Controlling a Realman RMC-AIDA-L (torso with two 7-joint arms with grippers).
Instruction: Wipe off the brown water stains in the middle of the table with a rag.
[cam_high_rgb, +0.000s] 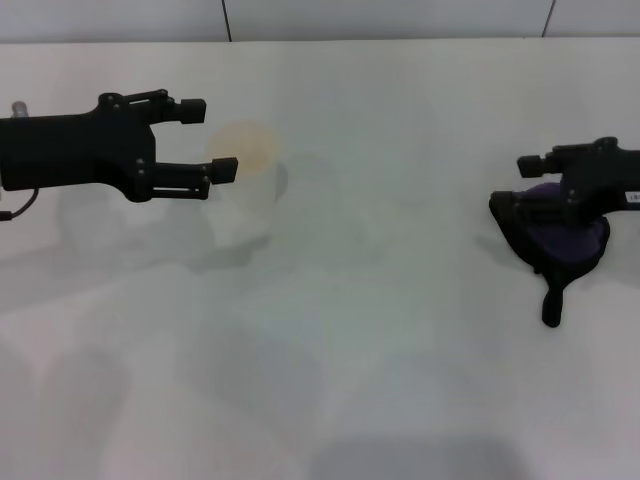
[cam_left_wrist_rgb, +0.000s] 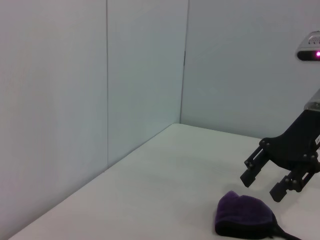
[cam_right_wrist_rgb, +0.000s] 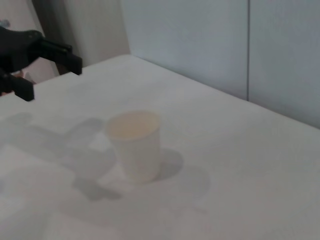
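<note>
The dark purple rag (cam_high_rgb: 565, 240) with its black tail lies on the white table (cam_high_rgb: 380, 340) at the right; it also shows in the left wrist view (cam_left_wrist_rgb: 244, 215). My right gripper (cam_high_rgb: 512, 185) hovers just above the rag, open and empty; the left wrist view shows its fingers (cam_left_wrist_rgb: 250, 176) apart and clear of the cloth. My left gripper (cam_high_rgb: 212, 138) is open at the left, its fingertips well above the height of a white paper cup (cam_high_rgb: 250, 175). No brown stain shows on the tabletop in any view.
The cup (cam_right_wrist_rgb: 135, 145) stands upright, tan-tinted inside, left of the table's middle. The left gripper (cam_right_wrist_rgb: 50, 75) shows beyond it in the right wrist view. Pale wall panels (cam_left_wrist_rgb: 100, 75) close the table's far edge.
</note>
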